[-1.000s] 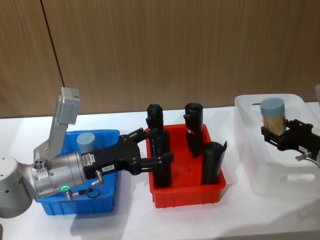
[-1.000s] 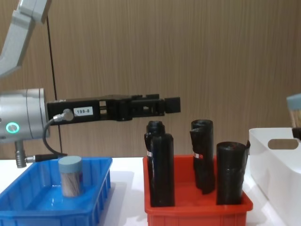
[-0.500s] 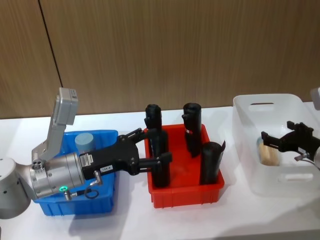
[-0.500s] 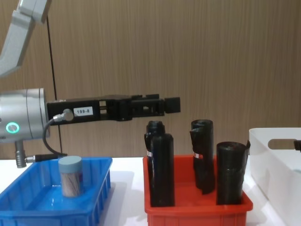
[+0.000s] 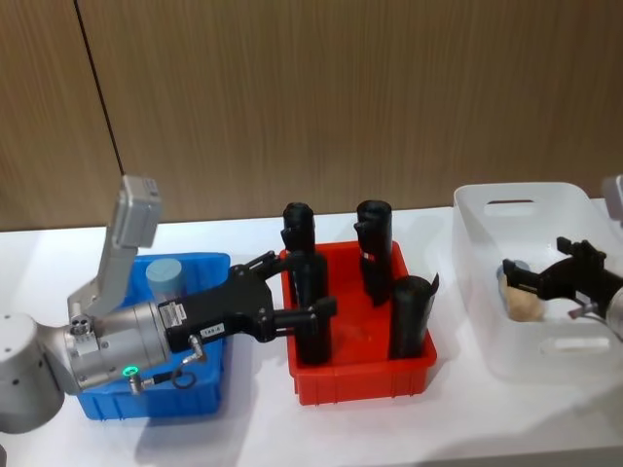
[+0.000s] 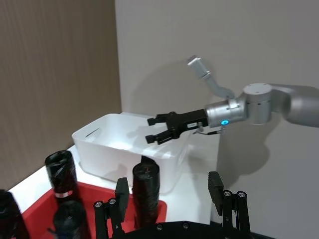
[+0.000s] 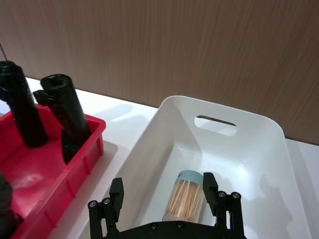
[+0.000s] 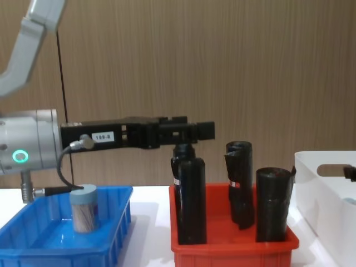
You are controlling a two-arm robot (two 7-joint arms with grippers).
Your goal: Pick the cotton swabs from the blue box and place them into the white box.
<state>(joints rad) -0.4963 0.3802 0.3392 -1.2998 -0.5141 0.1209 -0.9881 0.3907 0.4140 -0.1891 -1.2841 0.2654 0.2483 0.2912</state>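
Chest view cuts the white box (image 8: 324, 200) off at the frame's right edge and hides its contents, and in the head view they are a tan blur behind the cloudy wall; the right wrist view settles it, with a tub of cotton swabs (image 7: 186, 195) standing upright on the box floor. The right gripper (image 7: 163, 185) reaches level over that box, fingers spread either side of the tub (whether one pad touches it is hard to tell). The left gripper (image 5: 305, 284) stretches level from over the blue box (image 5: 195, 394), where a second tub (image 5: 165, 274) stands, its fingers wide apart above the red bin (image 5: 365, 375) of black rolls (image 5: 409, 316).
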